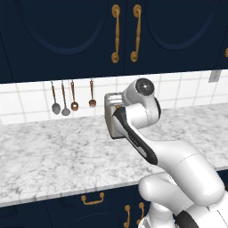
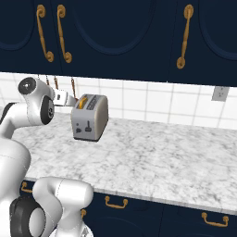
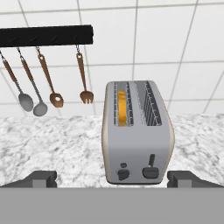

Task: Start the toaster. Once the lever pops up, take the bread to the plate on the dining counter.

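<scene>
The toaster [image 3: 138, 131] stands on the bench [image 3: 52, 144] with bread [image 3: 123, 108] in its left slot; utensils [image 3: 43, 83] hang behind. The hand [image 3: 112, 178] is spread wide, seemingly just short.

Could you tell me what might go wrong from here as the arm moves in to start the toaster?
1. The toaster's lever sits right beside a small knob on the end face; the open gripper could catch the knob instead.
2. The toaster stands free on the worktop, so an off-centre push might slide or tip it.
3. The bread fills one slot only; a tilt could jam it.
</scene>
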You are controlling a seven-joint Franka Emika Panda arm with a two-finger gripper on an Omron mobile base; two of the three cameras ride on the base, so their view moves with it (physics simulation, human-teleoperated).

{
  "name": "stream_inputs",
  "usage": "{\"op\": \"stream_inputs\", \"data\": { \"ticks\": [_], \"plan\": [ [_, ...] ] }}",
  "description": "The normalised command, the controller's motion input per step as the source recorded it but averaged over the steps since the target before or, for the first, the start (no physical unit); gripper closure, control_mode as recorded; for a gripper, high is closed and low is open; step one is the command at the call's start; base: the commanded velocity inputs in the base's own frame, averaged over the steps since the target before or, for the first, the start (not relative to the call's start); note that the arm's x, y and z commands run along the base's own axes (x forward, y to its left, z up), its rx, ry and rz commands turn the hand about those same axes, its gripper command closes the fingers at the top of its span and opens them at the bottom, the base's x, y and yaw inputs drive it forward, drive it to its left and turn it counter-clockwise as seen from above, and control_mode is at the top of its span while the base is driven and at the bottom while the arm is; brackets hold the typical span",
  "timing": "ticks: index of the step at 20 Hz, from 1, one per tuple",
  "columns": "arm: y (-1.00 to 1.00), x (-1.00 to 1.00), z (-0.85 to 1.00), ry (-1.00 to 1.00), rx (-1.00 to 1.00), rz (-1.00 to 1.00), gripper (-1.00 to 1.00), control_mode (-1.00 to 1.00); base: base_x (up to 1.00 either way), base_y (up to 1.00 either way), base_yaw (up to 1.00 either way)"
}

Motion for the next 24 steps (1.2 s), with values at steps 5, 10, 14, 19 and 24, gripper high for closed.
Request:
{"op": "stream_inputs", "data": {
  "ticks": [5,10,14,19,24],
  "plan": [
    [0.00,0.00,0.00,0.00,0.00,0.00,-1.00,-1.00,0.00,0.00,0.00],
    [0.00,0.00,0.00,0.00,0.00,0.00,-1.00,-1.00,0.00,0.00,0.00],
    [0.00,0.00,0.00,0.00,0.00,0.00,-1.00,-1.00,0.00,0.00,0.00],
    [0.00,0.00,0.00,0.00,0.00,0.00,-1.00,-1.00,0.00,0.00,0.00],
    [0.00,0.00,0.00,0.00,0.00,0.00,-1.00,-1.00,0.00,0.00,0.00]
  ]
}}
